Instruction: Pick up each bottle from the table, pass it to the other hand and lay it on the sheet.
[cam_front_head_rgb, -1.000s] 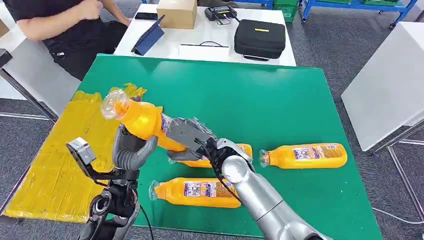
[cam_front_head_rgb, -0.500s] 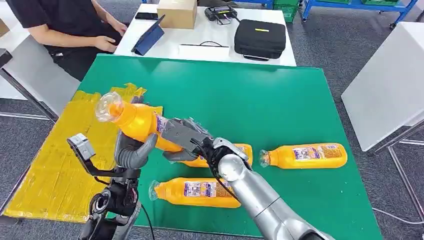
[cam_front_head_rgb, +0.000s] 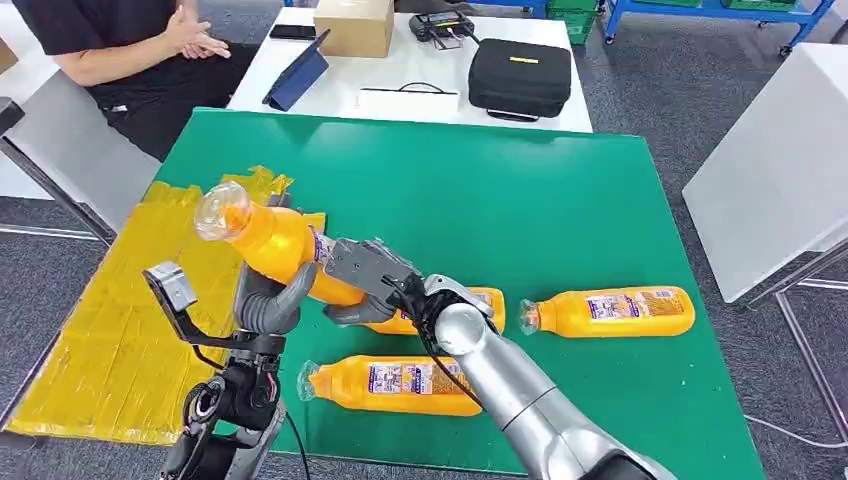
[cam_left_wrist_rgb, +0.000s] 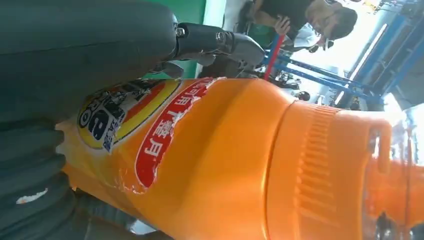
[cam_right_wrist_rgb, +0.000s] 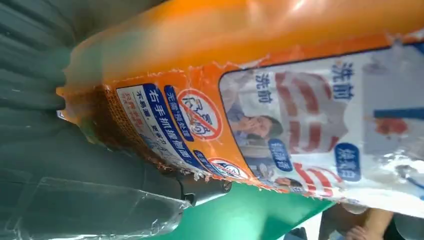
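An orange bottle (cam_front_head_rgb: 275, 240) with a clear cap is held tilted above the left part of the green table (cam_front_head_rgb: 500, 190), cap toward the yellow sheet (cam_front_head_rgb: 110, 320). My left hand (cam_front_head_rgb: 268, 300) grips its middle from below, thumb wrapped round it. My right hand (cam_front_head_rgb: 370, 275) holds its base end. In the left wrist view the bottle (cam_left_wrist_rgb: 225, 160) lies against my left hand (cam_left_wrist_rgb: 75, 50). The right wrist view shows its label (cam_right_wrist_rgb: 250, 75) pressed in my right hand (cam_right_wrist_rgb: 45, 150).
Three more orange bottles lie on the table: one near the front (cam_front_head_rgb: 395, 385), one at the right (cam_front_head_rgb: 610, 311), one partly behind my right arm (cam_front_head_rgb: 485, 300). A person (cam_front_head_rgb: 130, 40) sits at the far left beside a white table (cam_front_head_rgb: 400, 70) with a black case.
The bottle and both hands have shifted slightly left toward the sheet, and my left hand has stayed at about the same height. The person's hands have moved.
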